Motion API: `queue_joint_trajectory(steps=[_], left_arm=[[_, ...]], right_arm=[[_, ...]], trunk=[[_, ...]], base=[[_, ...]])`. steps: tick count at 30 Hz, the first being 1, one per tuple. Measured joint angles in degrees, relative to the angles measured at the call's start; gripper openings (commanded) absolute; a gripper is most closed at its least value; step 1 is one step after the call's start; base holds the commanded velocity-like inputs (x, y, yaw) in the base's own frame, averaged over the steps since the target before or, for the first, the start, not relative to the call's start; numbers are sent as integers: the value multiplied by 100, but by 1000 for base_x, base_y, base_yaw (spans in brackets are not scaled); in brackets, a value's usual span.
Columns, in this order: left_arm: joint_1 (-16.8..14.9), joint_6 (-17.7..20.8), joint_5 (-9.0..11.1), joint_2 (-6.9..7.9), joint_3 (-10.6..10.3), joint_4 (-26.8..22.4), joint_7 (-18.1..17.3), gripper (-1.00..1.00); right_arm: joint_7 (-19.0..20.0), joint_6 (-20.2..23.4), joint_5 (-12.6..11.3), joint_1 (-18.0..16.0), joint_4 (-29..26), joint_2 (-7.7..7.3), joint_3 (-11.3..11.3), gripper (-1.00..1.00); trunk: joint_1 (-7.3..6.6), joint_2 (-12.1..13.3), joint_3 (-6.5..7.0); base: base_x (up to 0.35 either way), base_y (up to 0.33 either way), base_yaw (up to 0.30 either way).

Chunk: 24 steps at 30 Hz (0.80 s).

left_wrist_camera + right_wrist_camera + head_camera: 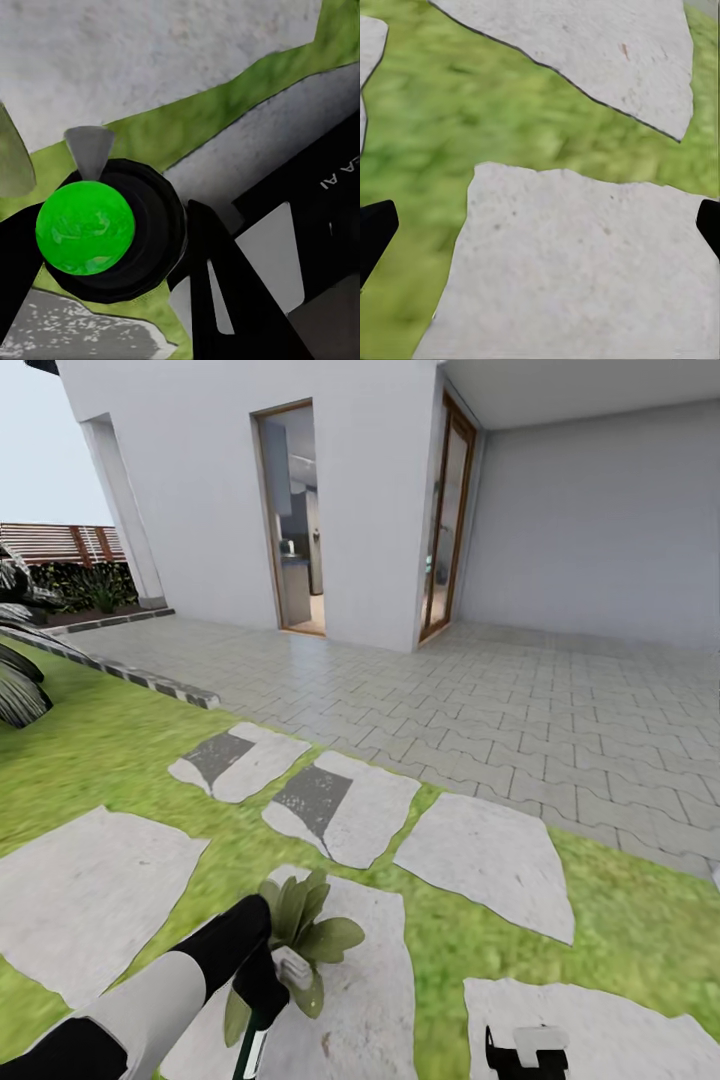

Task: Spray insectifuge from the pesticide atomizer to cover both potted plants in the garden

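Note:
One potted plant (305, 922), a low rosette of broad green leaves, stands on a stepping stone (375, 970) just in front of me. Its leaves look plain green, with no insectifuge specks that I can make out. My left gripper (264, 985) is shut on the pesticide atomizer (250, 1050), and the gripper's whitish block sits right beside the leaves. In the left wrist view the atomizer (85, 227) appears end-on as a bright green round inside a black ring, with a dark finger (225, 300) next to it. My right gripper (527, 1050) (542, 229) hangs open over a stone. The second potted plant is out of view.
Grey stepping stones (480, 860) lie across the lawn (110, 760). Beyond them a paved terrace (520, 700) runs to a white house wall with an open doorway (295, 520). Dark shrubs (15, 680) and a brown slatted fence (60, 542) are at the far left.

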Motion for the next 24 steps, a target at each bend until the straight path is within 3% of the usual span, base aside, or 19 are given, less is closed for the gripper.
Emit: queue_joint_trajectory(steps=[4,9,19,24], left_arm=[[0,2,9,-15,-4,-4,-37,-100],[0,16,20,-161,-4,14,-99,-100],[-92,-7,-61,-128,-56,-25,-992,-100],[-538,-1,-88,-131,-72,7,-1140,-100]], right_arm=[[0,4,0,0,0,2,0,100],[0,2,0,0,0,2,0,100],[-1,3,0,0,0,-1,0,100],[-1,5,0,0,0,0,1,100]], trunk=[[2,0,0],[2,0,0],[2,0,0],[2,0,0]], base=[[48,0,0],[5,0,0],[0,0,0],[0,0,0]])
